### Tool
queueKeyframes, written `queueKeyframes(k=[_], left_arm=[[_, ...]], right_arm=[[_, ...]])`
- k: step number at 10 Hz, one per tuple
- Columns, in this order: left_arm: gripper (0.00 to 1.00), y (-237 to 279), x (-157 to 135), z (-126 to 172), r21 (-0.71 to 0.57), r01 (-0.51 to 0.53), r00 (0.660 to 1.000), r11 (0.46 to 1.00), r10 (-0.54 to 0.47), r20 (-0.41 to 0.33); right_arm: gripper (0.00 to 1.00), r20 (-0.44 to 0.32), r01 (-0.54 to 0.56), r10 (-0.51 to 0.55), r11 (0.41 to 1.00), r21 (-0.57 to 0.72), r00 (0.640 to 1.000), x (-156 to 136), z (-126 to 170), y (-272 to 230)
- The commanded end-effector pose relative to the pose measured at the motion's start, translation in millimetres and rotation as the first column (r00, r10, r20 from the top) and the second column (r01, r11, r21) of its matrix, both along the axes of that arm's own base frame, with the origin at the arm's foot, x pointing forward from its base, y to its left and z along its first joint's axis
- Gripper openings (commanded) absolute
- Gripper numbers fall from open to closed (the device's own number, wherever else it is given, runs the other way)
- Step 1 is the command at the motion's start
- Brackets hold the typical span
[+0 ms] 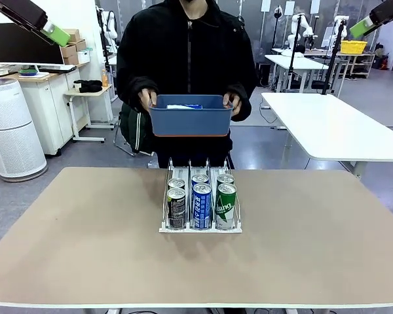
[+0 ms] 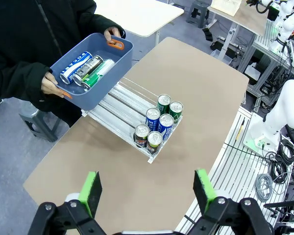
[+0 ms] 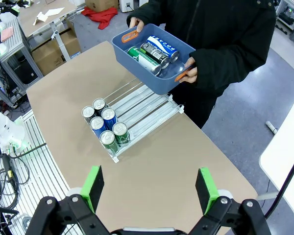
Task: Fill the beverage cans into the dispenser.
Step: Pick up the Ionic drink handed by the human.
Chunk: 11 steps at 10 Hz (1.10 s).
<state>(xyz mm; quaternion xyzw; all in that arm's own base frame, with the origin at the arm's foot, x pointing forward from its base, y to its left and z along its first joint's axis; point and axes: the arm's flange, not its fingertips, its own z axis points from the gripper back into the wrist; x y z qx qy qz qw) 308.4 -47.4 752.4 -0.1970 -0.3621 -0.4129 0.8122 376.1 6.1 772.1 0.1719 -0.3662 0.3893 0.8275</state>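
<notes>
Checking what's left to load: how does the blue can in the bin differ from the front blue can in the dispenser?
The blue aluminium can in the dark blue plastic bin lies on its side; the front blue can in the white wire-lane dispenser stands upright. The bin's can is held up by the person's hands; the dispenser's can rests on the table. Both are blue with white lettering.

Three black-grey cans (image 1: 176, 208), three blue cans (image 1: 202, 205), three green cans (image 1: 226, 205), one dispenser (image 3: 147, 105), one bin (image 1: 190, 122)
</notes>
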Motion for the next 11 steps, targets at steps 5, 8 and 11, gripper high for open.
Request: queueKeyframes(k=[5,8,11], left_arm=[[1.0,0.0,-0.8,-0.5,-0.004,0.001,1.0,1.0,-0.001,-0.002],[1.0,0.0,-0.8,-0.5,-0.004,0.001,1.0,1.0,-0.001,-0.002],[1.0,0.0,-0.8,-0.5,-0.004,0.001,1.0,1.0,-0.001,-0.002]], right_arm=[[1.0,-0.002,-0.001,0.001,1.0,0.001,1.0,0.2,-0.9,-0.1],[1.0,-0.002,-0.001,0.001,1.0,0.001,1.0,0.2,-0.9,-0.1],[1.0,-0.002,-0.001,0.001,1.0,0.001,1.0,0.2,-0.9,-0.1]])
